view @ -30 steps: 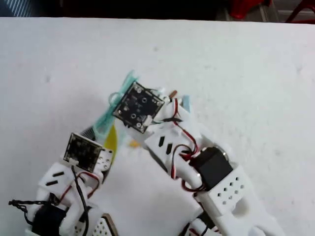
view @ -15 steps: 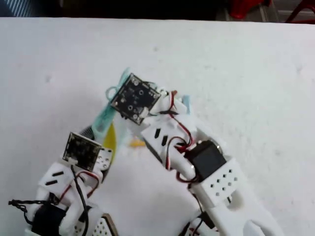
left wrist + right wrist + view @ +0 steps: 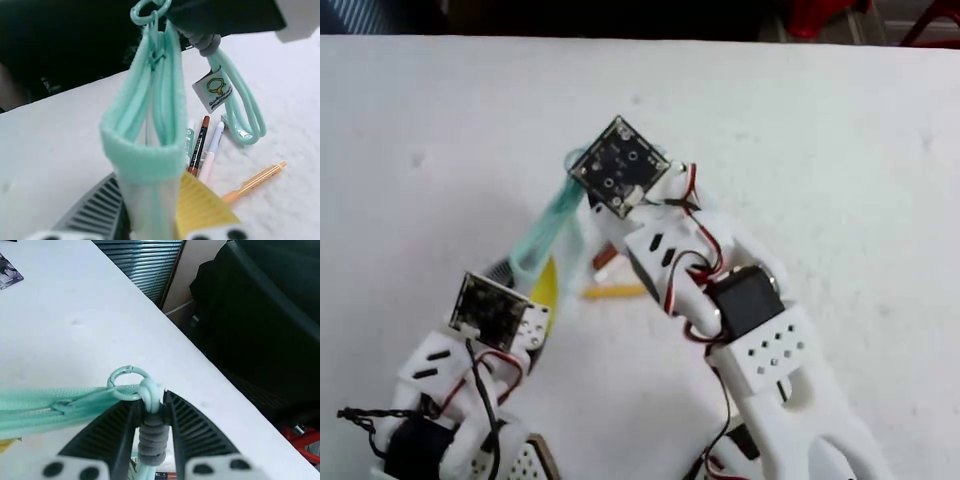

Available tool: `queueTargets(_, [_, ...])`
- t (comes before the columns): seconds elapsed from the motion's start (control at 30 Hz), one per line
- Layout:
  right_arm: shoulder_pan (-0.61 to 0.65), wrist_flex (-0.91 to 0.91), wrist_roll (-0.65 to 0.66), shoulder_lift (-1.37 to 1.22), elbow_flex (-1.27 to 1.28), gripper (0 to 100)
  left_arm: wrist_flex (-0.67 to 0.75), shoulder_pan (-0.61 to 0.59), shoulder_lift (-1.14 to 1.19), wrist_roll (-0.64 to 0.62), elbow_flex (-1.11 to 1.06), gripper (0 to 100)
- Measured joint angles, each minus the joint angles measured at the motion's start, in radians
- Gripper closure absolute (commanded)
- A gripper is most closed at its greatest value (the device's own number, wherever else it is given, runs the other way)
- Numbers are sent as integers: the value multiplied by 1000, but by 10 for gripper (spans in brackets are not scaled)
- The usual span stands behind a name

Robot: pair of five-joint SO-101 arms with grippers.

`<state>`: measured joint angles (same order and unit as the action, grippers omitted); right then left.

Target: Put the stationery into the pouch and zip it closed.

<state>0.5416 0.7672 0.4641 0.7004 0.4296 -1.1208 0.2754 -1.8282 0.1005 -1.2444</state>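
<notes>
Your arms are white printed shells. The right arm (image 3: 770,355) shows a black servo (image 3: 745,310) and looping red, black and white wires (image 3: 705,262). Each wrist carries a square black circuit board (image 3: 620,167). Its jaws are black and ribbed; the left arm (image 3: 440,375) has one grey jaw and one yellow.

Your left arm (image 3: 450,370) sits folded at the near left, its hand (image 3: 147,186) pointing far and right, fingers clamped tight. Your right arm (image 3: 760,350) stretches from the near right toward the middle, wrist angled left, its hand (image 3: 150,402) pinched shut.
</notes>
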Motion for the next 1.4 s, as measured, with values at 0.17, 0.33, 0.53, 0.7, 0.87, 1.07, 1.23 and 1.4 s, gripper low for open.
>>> queueTargets(0.17, [-2,-9,0,0,0,981,0,5,0,0,0,978])
queueTargets(0.33, [-25,-52,0,-34,2,981,0,5,-2,2,0,978])
queueTargets(0.53, [-94,-86,0,-120,0,981,-3,6,-2,3,0,978])
queueTargets(0.7, [-104,-87,0,-126,-8,981,-3,8,-2,3,0,978])
queueTargets(0.87, [-81,-86,0,-126,-9,902,-5,8,-2,3,0,978])
queueTargets(1.07, [-23,-8,0,-25,-15,616,-12,8,-3,3,0,977])
queueTargets(1.23, [-11,89,-2,87,-23,669,-12,8,-3,3,0,977])
queueTargets(1.4, [-55,158,-2,190,-28,708,21,-41,0,0,-2,977])
